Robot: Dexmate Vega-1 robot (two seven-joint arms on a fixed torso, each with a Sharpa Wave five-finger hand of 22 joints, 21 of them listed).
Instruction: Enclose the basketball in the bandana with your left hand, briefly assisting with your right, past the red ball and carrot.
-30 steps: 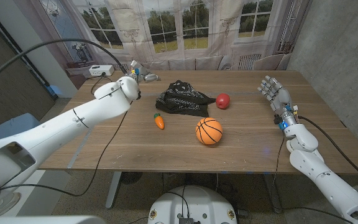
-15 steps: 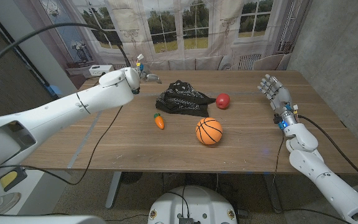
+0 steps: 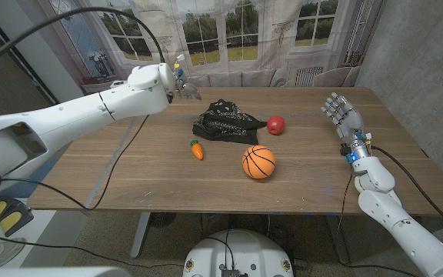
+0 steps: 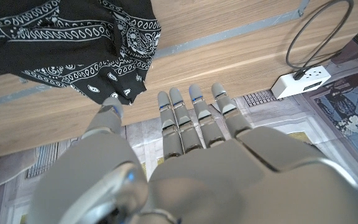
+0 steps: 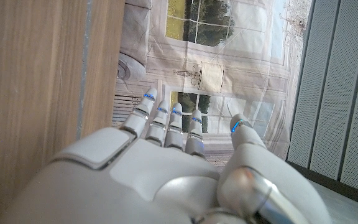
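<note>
While the left hand [image 3: 177, 83] is hanging in the air above the far left part of the wooden table [image 3: 160, 181], its fingers [image 4: 191, 118] are reaching out straight and slightly apart, holding nothing. From the left wrist view, the fingertips are pointing toward the black bandana [image 4: 73, 43], which is lying bunched on the wood, and a gap is showing between them and the cloth. Its white arm is stretching in from the left side of the head view.

Near the middle of the table, the bandana [image 3: 223, 123] is sitting in a crumpled heap with its white paisley print showing. Just beside its right edge, the red ball [image 3: 275, 125] is resting on the wood, close enough that I cannot tell whether it is touching the cloth. In front of the bandana and a little to the left, the carrot [image 3: 197, 149] is lying on its own. The basketball [image 3: 258, 162] is sitting on the near side of the bandana, to the right of the carrot and apart from both, uncovered.

Over at the right edge of the table, the right hand [image 3: 341, 112] is hovering about level, with its fingers [image 5: 166, 121] extended and spread, gripping nothing, well apart from the ball and the cloth.

A white power strip [image 4: 302, 79] is lying at the table's far left corner.
</note>
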